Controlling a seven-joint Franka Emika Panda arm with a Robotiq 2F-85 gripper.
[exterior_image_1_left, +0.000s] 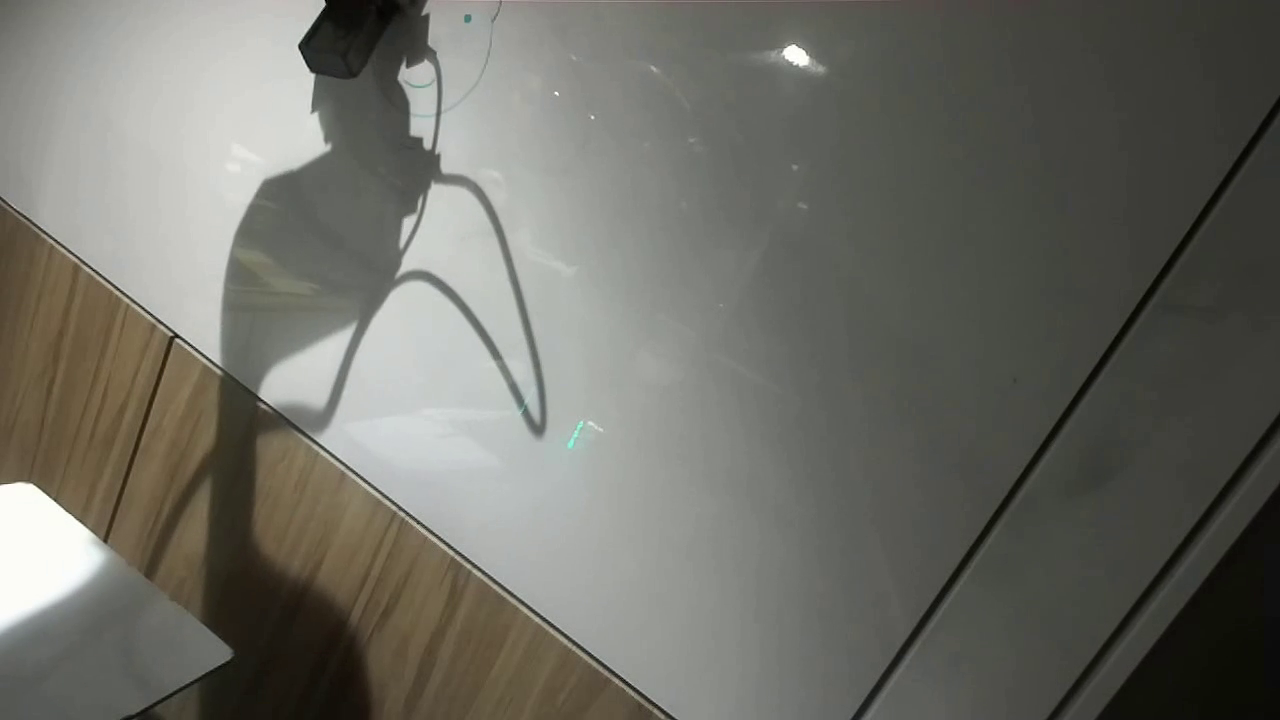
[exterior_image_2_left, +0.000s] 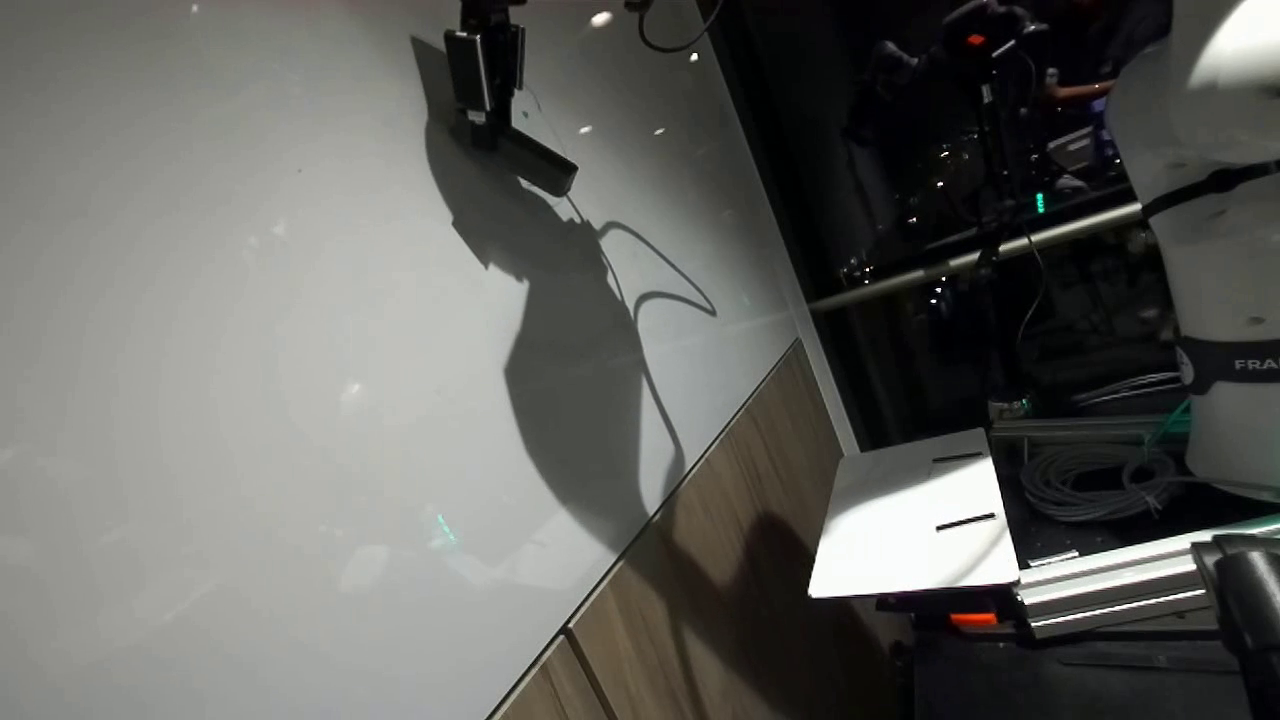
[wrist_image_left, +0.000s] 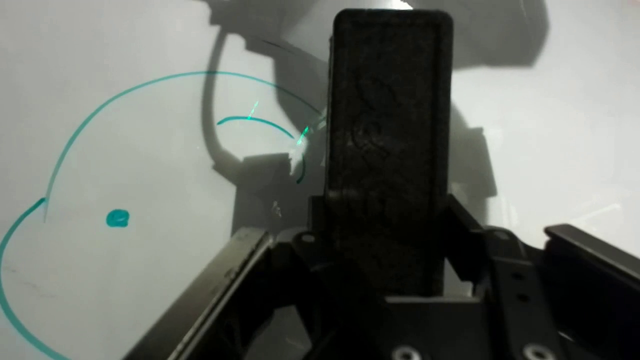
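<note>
Black eraser (wrist_image_left: 390, 115) pinched at a green-marked whiteboard (wrist_image_left: 550, 120)

The gripper (wrist_image_left: 385, 235) pinches the eraser by its two long sides, free end jutting out over the whiteboard; whether it touches the surface cannot be told. In the wrist view, a large green arc (wrist_image_left: 185, 75) runs close to the eraser's edge, a short green arc (wrist_image_left: 257, 119) lies below it, and a green dot (wrist_image_left: 118, 218) sits farther off. The robot's shadow (exterior_image_2_left: 580, 360) crosses whiteboard and wood panels (exterior_image_1_left: 450, 620) in both exterior views.
</note>
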